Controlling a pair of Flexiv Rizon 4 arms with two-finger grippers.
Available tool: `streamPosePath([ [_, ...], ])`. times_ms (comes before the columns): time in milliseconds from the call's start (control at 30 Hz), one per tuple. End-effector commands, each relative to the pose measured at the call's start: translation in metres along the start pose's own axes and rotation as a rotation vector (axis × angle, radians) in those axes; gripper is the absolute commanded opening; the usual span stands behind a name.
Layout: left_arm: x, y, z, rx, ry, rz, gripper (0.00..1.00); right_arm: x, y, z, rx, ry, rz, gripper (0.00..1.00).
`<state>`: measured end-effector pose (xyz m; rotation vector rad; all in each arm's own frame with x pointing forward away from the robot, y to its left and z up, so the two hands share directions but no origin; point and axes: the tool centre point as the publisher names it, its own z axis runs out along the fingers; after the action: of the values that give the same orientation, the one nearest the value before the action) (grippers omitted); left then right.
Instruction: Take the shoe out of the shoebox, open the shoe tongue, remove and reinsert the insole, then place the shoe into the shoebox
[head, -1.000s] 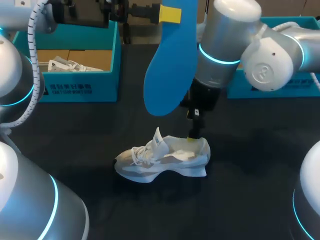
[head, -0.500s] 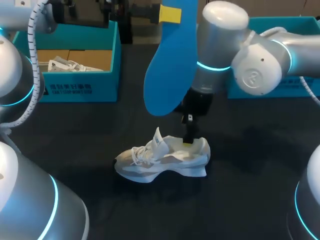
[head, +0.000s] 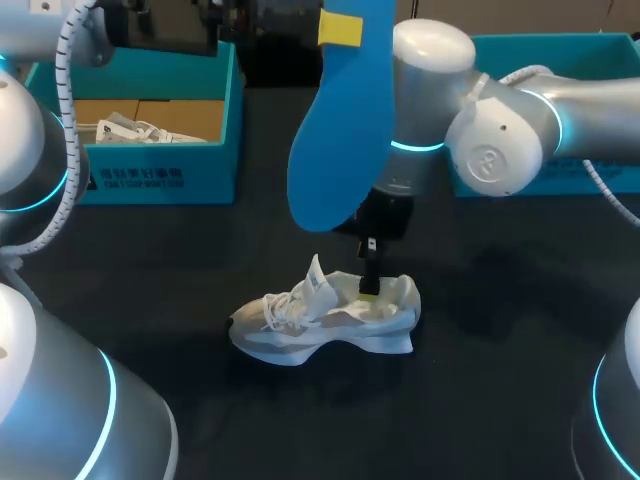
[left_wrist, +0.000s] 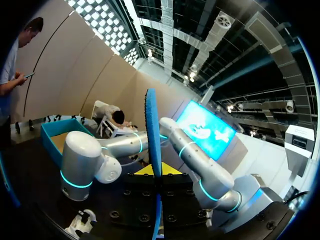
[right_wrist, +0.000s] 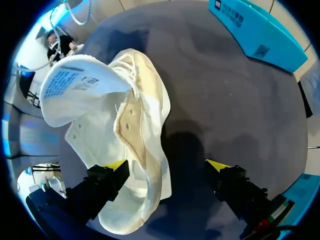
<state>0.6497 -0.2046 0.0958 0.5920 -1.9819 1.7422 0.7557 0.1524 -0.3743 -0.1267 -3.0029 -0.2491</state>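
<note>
A white shoe (head: 325, 320) lies on its sole on the black table, its tongue (right_wrist: 75, 82) pulled up. My right gripper (head: 370, 290) points down at the shoe's heel opening. In the right wrist view it (right_wrist: 166, 165) stands open astride the shoe's side wall (right_wrist: 142, 135), one yellow fingertip (right_wrist: 115, 165) over the inside and the other beside the shoe above the table. My left gripper (head: 340, 28) hangs high over the table, shut on the top end of the blue insole (head: 340, 130). In the left wrist view the insole (left_wrist: 152, 130) stands edge-on between that gripper's (left_wrist: 156, 172) fingers.
A teal shoebox (head: 160, 180) at the back left holds another white shoe (head: 140, 130). A second teal box (head: 600, 170) stands at the back right behind my right arm. Bare black table lies in front of the shoe and on both sides.
My right arm has swung left and its gripper has come down and left into the shoe's heel opening. The left arm and the insole have kept still.
</note>
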Motion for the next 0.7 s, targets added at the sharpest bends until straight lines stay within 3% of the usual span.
streamPosePath([
  [33,-0.001,-0.001,0.001,-0.003,0.0,0.0,0.0,0.001,0.002,0.008,-0.004,-0.001,0.002,0.84],
  [167,-0.001,-0.001,0.001,-0.003,0.0,0.0,0.0,0.003,0.001,0.013,-0.012,0.007,0.007,0.4],
  [200,-0.001,-0.001,0.001,-0.003,0.0,0.0,0.0,0.003,0.0,0.015,-0.013,0.012,0.01,0.25],
  [233,-0.001,-0.001,0.001,-0.003,0.0,0.0,0.0,0.003,0.0,0.016,-0.014,0.019,0.011,0.0],
  [700,-0.001,-0.001,0.001,-0.003,0.0,0.0,0.0,0.014,0.0,-0.001,0.004,0.022,0.079,0.0],
])
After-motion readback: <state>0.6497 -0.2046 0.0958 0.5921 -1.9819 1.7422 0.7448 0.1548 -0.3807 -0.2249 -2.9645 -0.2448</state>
